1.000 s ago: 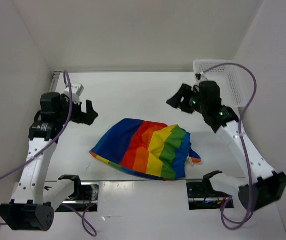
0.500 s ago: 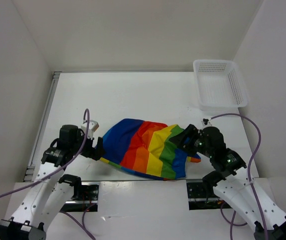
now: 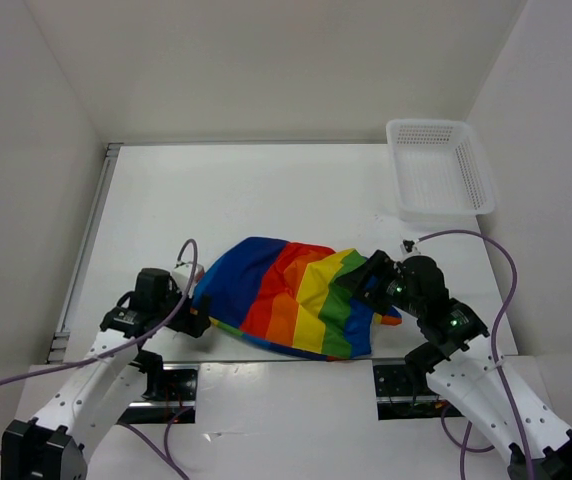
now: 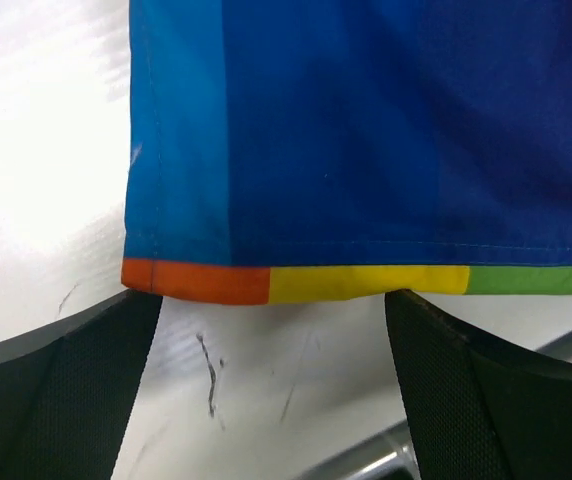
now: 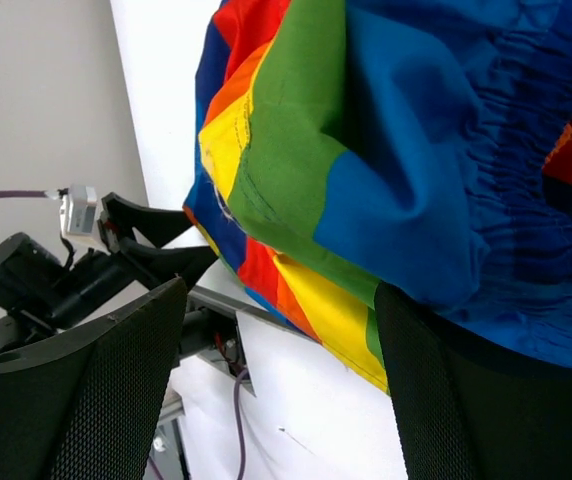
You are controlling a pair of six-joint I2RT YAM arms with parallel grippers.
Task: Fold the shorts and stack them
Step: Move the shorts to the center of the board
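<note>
Both grippers are spread at the shorts (image 3: pixel 286 295), left gripper (image 4: pixel 273 305) at hem, right gripper (image 5: pixel 281 295) at waistband; only one layer could be caught if closed shallow.

White table (image 3: pixel 266 190), rainbow shorts (image 3: pixel 286 295) crumpled near front edge, white mesh basket (image 3: pixel 436 175) far right corner

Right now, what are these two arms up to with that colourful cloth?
Two robot arms are working on a pair of rainbow shorts lying loosely bunched on the table. The left fingers are open at the blue hem on one side, and the right fingers are open at the gathered waistband on the other. Neither has closed on the cloth. A white basket sits apart at the far right.
</note>
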